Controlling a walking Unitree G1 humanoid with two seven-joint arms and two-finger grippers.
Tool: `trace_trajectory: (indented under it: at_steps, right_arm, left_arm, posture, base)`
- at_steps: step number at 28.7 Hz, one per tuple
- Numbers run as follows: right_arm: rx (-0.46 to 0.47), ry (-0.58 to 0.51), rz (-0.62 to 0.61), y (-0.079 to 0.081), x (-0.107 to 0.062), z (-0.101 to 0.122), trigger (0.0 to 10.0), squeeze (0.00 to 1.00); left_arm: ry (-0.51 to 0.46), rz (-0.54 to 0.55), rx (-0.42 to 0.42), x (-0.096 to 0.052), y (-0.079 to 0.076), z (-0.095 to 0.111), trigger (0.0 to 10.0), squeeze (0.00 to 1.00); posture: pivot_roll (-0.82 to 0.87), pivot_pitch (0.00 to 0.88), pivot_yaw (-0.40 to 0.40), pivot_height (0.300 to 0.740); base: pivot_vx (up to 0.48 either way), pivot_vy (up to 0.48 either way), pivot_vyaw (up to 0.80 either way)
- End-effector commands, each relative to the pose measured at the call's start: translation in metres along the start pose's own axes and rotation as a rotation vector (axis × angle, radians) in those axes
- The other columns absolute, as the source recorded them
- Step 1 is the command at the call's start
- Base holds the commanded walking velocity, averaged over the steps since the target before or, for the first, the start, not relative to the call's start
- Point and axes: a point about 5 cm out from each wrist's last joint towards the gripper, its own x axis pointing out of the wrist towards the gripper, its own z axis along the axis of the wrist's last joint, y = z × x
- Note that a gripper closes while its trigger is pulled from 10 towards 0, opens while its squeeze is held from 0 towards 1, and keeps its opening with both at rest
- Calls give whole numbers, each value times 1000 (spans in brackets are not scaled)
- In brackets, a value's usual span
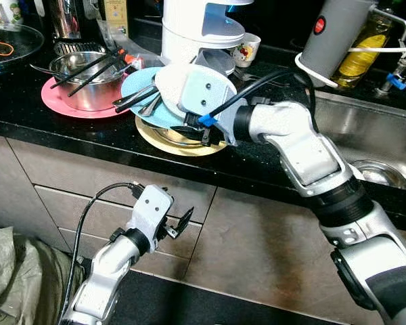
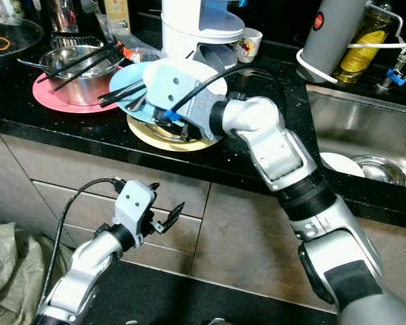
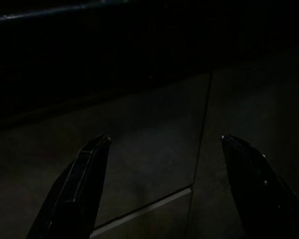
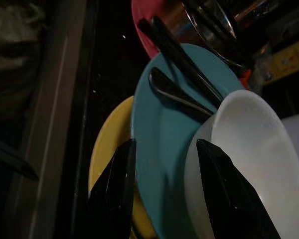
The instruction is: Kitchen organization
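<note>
Dishes sit stacked near the front edge of the black tabletop [image 1: 68, 128], and the right end effector [image 4: 162, 189] is reaching into them. From its wrist camera, the two black fingers [image 4: 114, 189] stand a modest way apart over the blue plate [image 4: 164, 144], one finger near that plate's rim, the other in front of the white bowl [image 4: 249, 159]. I can't tell from here whether they actually touch the plate; nothing looks pinched between them. The blue plate lies tilted on a steel bowl that stands on a yellow plate [image 1: 155, 139], which peeks out beneath it toward the tabletop edge. Black chopsticks [image 4: 182, 59] and a dark spoon [image 4: 177, 94] lie across the blue plate's far side, just beside the bowl.

Further along to the robot's left, a steel bowl [image 1: 91, 81] rests on a pink plate [image 1: 57, 101], with more chopsticks [image 1: 88, 68] laid over its rim. Behind the stack rises a white appliance [image 1: 199, 30], with a small cup [image 1: 247, 47] next to it. Off to the right are a grey cylinder [image 1: 331, 37], an oil bottle [image 1: 365, 51] and the steel sink [image 1: 372, 142].

The left end effector [image 1: 179, 222] hangs low in front of the cabinet drawers [image 1: 74, 172], its fingers spread wide, holding nothing.
</note>
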Motion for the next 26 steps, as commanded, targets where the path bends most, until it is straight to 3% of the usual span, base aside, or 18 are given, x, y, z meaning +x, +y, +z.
trace_trajectory:
  at_steps: [1, 7, 8, 15, 26]
  right_arm:
    - [-4, 38, 5, -1, 2, -2, 10000, 0]
    - [17, 27, 0, -10, 3, 2, 10000, 0]
    - [57, -47, 17, -13, -2, 12, 10000, 0]
    - [106, -155, 42, -22, -8, 26, 10000, 0]
    - [72, 81, -79, -34, 4, -4, 10000, 0]
  left_arm:
    - [12, -10, -8, 0, -5, -4, 10000, 0]
    - [9, -6, -12, 0, -6, -4, 10000, 0]
    - [8, -5, -13, 0, -6, -4, 10000, 0]
    - [8, -6, -17, 0, -6, -4, 10000, 0]
    - [9, -6, -18, -1, -6, -3, 10000, 0]
  posture:
    - [132, 58, -146, 740]
    - [132, 60, -150, 740]
    - [130, 61, -150, 740]
    - [127, 58, -148, 740]
    - [131, 60, -151, 740]
  base:
    - [0, 0, 0]
    - [0, 0, 0]
    - [0, 0, 0]
    - [0, 0, 0]
    - [0, 0, 0]
